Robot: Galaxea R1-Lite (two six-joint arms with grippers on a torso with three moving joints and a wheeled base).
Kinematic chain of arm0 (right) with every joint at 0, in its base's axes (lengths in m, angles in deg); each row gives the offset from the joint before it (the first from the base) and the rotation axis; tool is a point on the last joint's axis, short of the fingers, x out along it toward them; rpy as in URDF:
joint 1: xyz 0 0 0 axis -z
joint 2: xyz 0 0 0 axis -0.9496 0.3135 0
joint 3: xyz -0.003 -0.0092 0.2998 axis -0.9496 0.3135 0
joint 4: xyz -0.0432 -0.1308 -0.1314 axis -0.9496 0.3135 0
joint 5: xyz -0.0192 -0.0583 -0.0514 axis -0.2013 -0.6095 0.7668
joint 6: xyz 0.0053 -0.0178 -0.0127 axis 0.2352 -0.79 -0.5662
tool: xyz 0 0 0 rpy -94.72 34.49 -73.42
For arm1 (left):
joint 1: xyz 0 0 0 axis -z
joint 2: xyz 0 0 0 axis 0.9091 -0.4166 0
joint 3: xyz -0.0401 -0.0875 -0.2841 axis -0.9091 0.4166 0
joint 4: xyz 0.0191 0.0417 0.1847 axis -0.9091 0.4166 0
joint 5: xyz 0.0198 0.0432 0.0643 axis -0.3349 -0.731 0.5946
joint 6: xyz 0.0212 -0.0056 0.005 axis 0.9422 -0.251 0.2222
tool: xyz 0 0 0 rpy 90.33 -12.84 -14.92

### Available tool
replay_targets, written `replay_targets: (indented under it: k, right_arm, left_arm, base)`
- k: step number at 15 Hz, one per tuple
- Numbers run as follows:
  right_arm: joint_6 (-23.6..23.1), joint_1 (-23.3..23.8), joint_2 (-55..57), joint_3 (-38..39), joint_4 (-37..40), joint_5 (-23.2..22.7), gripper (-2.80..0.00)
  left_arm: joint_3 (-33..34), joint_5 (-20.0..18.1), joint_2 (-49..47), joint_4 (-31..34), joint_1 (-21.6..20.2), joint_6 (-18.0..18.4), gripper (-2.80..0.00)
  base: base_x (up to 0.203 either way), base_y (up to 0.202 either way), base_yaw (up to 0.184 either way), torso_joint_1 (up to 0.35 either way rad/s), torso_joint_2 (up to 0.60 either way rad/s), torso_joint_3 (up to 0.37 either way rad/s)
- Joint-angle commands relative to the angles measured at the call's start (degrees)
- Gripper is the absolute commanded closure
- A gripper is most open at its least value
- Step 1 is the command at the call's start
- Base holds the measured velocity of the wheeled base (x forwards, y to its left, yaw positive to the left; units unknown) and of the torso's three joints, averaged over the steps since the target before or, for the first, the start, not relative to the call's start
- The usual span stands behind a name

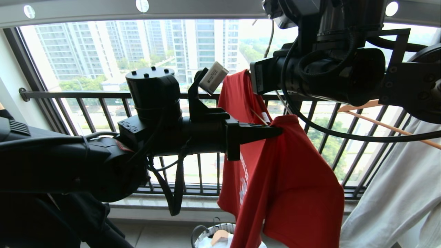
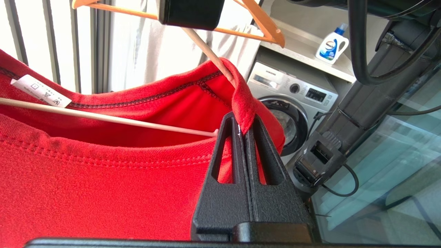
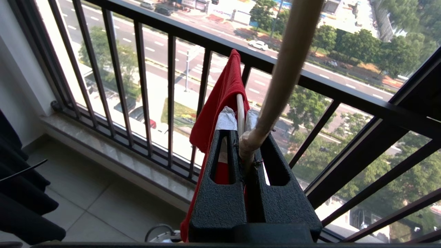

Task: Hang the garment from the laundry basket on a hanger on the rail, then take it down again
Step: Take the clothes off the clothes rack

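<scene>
The red garment (image 1: 286, 186) hangs in front of the window railing, draped on the thin white hanger (image 1: 259, 116), below the grey holed rail (image 1: 103, 10). My left gripper (image 1: 279, 131) reaches in from the left and is shut on a fold of the garment's neckline (image 2: 243, 113). One hanger arm (image 2: 103, 117) runs inside the collar. My right gripper (image 3: 241, 129) is shut on the hanger's neck where its long stem (image 3: 286, 62) rises; red cloth (image 3: 220, 96) hangs just beyond it. The laundry basket (image 1: 206, 231) stands on the floor under the garment.
A pale grey cloth (image 1: 396, 193) hangs behind an empty wooden hanger (image 1: 389, 125) to the right. Dark clothing (image 3: 20, 193) hangs at the left. The barred window railing (image 1: 86, 94) lies behind. A washing machine (image 2: 293, 96) and a detergent bottle (image 2: 332, 46) are off to one side.
</scene>
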State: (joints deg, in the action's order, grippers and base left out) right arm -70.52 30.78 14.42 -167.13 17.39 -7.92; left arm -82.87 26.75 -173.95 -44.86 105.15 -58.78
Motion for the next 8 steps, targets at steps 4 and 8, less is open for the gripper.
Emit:
replay_targets:
  k: [4, 8]
  right_arm:
    - [-0.1, -0.01, 0.01, 0.05, 0.26, 0.13, 0.0]
    - [-0.1, -0.01, 0.01, 0.29, 0.41, 0.13, 0.0]
  left_arm:
    - [-1.67, 0.03, -0.37, 0.24, -0.04, -1.07, 0.0]
    - [-2.96, 0.37, -1.83, 0.24, -1.28, -1.51, -2.8]
  base:
    - [0.0, 0.0, 0.0, 0.0, 0.0, 0.0]
    - [0.0, 0.0, 0.0, 0.0, 0.0, 0.0]
